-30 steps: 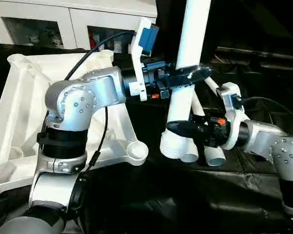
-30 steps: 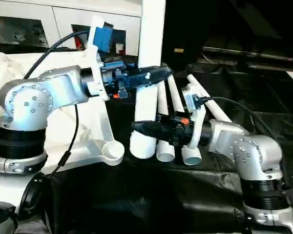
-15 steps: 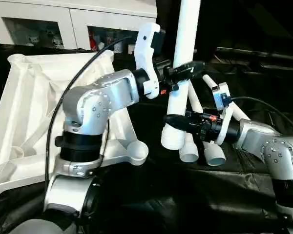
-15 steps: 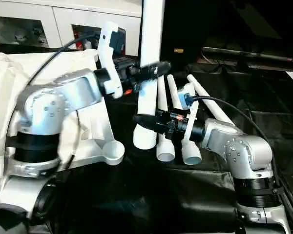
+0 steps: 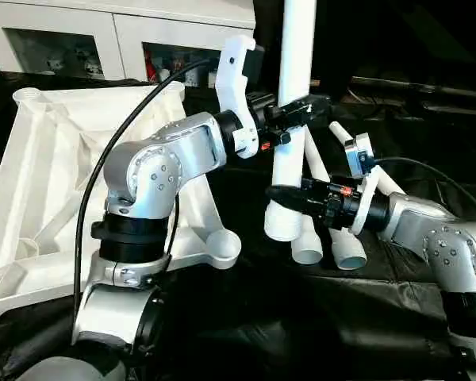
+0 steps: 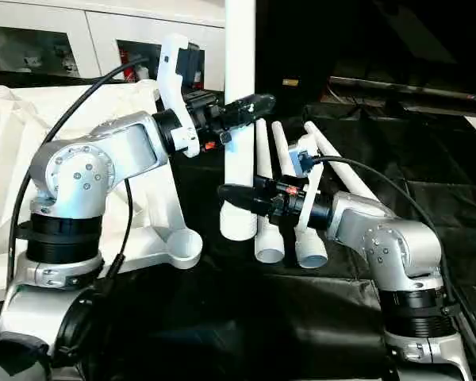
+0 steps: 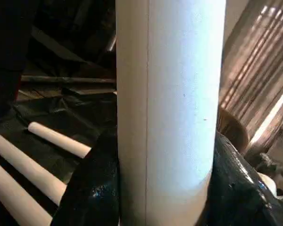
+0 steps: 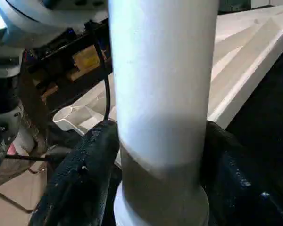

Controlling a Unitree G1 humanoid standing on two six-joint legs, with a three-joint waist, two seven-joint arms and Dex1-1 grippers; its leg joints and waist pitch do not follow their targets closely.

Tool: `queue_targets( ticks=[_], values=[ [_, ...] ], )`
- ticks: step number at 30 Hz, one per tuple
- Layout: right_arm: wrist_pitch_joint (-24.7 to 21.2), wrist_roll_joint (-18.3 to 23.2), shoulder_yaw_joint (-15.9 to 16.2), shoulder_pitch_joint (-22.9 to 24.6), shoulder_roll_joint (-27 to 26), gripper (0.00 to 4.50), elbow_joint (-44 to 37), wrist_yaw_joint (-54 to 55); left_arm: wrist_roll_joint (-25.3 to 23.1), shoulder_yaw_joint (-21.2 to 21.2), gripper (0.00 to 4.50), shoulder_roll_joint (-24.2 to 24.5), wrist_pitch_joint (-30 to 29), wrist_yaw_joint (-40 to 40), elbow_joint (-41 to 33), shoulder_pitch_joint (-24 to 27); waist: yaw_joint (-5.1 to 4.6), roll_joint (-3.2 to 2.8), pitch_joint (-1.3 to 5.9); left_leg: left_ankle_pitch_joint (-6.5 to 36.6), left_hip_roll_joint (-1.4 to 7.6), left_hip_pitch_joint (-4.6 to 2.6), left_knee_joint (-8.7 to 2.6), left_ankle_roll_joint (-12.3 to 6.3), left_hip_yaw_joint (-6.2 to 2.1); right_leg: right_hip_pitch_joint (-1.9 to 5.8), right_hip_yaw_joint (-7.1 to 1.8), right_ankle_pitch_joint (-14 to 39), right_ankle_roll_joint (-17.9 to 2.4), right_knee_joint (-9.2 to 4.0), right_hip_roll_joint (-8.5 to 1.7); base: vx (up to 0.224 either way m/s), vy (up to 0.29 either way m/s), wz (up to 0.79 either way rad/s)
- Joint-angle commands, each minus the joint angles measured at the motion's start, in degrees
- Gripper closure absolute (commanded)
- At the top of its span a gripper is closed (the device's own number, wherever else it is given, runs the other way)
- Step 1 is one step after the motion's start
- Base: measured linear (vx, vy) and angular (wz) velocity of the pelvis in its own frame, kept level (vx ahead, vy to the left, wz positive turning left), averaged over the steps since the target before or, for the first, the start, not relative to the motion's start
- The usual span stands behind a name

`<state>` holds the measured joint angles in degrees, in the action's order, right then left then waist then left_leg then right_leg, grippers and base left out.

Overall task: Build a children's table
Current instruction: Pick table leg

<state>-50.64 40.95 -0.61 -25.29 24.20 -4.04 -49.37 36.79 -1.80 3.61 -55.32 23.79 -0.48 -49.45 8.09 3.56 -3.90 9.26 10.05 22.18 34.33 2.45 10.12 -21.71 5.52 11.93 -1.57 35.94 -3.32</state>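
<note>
One white table leg stands nearly upright above the black cloth, held between both arms. My left gripper is shut on the leg's upper part, its black fingers pressed against both sides. Lower down, my right gripper is shut on the same leg just above its wide end, with a finger on each side. The white table top lies upside down to the left, ribs up. Its nearest round corner socket sits left of the leg's lower end.
Other white legs lie side by side on the black cloth behind and under my right gripper. A white glass-door cabinet stands along the back. Black cables run over both forearms.
The leg has swung from a lean to nearly vertical. My left wrist has rolled and its elbow has moved rightward. The right forearm has shifted slightly, still at the leg's lower part.
</note>
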Motion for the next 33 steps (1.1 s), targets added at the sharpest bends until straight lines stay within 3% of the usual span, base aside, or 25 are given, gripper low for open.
queue_targets(
  ticks=[1, 2, 4, 8, 9, 12, 24, 33],
  values=[
    [-0.1, -0.3, 0.4, -1.6, 1.4, 1.48, 0.4, -0.6, -0.1, 2.4, 2.66, 0.4, 0.2, 2.3, -2.1, -0.1, -0.23, -0.03, 4.44, 6.2, 3.66, -1.18, -3.32, -0.16, -1.36, 3.02, -3.75, 8.3, -7.6, -4.85, -5.88, 0.000, 0.000, 0.00],
    [-0.3, -0.4, 0.6, -2.0, 1.7, 1.46, 0.9, -1.5, -0.3, 3.4, 2.66, 1.0, 0.5, 3.5, -2.3, 0.0, -0.27, 0.29, 4.39, 6.3, 3.65, -1.22, -3.29, -0.09, -1.23, 2.98, -3.81, 9.1, -7.4, -4.99, -5.88, 0.000, 0.000, 0.00],
    [-0.5, -0.4, 0.7, -2.1, 1.8, 1.46, 1.1, -2.0, -0.4, 3.9, 2.66, 1.2, 0.8, 4.0, -2.3, 0.0, -0.23, 0.05, 4.34, 6.3, 3.66, -1.16, -3.33, -0.17, -1.26, 2.95, -3.80, 9.4, -7.2, -4.94, -5.88, 0.000, 0.000, 0.00],
    [-0.7, -0.9, 1.9, -2.8, 2.5, 1.46, 1.6, -3.1, 0.1, 5.6, 2.66, 2.7, 0.5, 6.9, -3.2, 0.0, -0.24, 0.18, 4.38, 5.7, 3.67, -1.16, -3.30, -0.23, -1.25, 2.92, -3.79, 8.8, -7.3, -4.81, -5.89, 0.000, 0.000, 0.00],
    [-0.7, -1.0, 2.1, -3.0, 2.6, 1.46, 1.8, -3.2, 0.1, 5.9, 2.66, 2.9, 0.4, 7.4, -3.3, 0.1, -0.31, 0.51, 4.40, 5.7, 3.68, -1.13, -3.30, -0.23, -1.22, 2.96, -3.78, 8.8, -7.3, -4.79, -5.88, 0.000, 0.000, 0.00],
    [-0.8, -0.9, 2.7, -3.3, 2.9, 1.46, 1.9, -3.8, 0.1, 6.3, 2.66, 3.3, 0.4, 8.2, -3.3, 0.1, -0.31, 0.26, 4.36, 5.8, 3.67, -1.17, -3.29, -0.24, -1.23, 2.91, -3.77, 9.1, -7.5, -4.76, -5.86, 0.000, 0.000, 0.00],
    [0.7, -3.0, 5.3, -3.3, 3.4, 1.46, 2.1, -5.4, -0.1, 7.0, 2.66, 4.1, 0.8, 10.2, -2.8, -0.2, -0.26, 0.38, 4.34, 5.9, 3.61, -1.11, -3.23, -0.08, -1.17, 2.91, -3.81, 10.2, -6.9, -4.89, -5.91, 0.000, 0.000, 0.00],
    [1.8, -3.7, 5.5, -3.4, 2.9, 1.46, 2.6, -5.7, 0.2, 6.7, 2.66, 3.8, 0.6, 10.4, -2.5, -0.5, -0.30, 0.34, 4.39, 5.8, 3.68, -1.11, -3.23, -0.17, -1.22, 2.92, -3.79, 9.4, -7.3, -4.74, -5.89, 0.000, 0.000, 0.00]
  ],
)
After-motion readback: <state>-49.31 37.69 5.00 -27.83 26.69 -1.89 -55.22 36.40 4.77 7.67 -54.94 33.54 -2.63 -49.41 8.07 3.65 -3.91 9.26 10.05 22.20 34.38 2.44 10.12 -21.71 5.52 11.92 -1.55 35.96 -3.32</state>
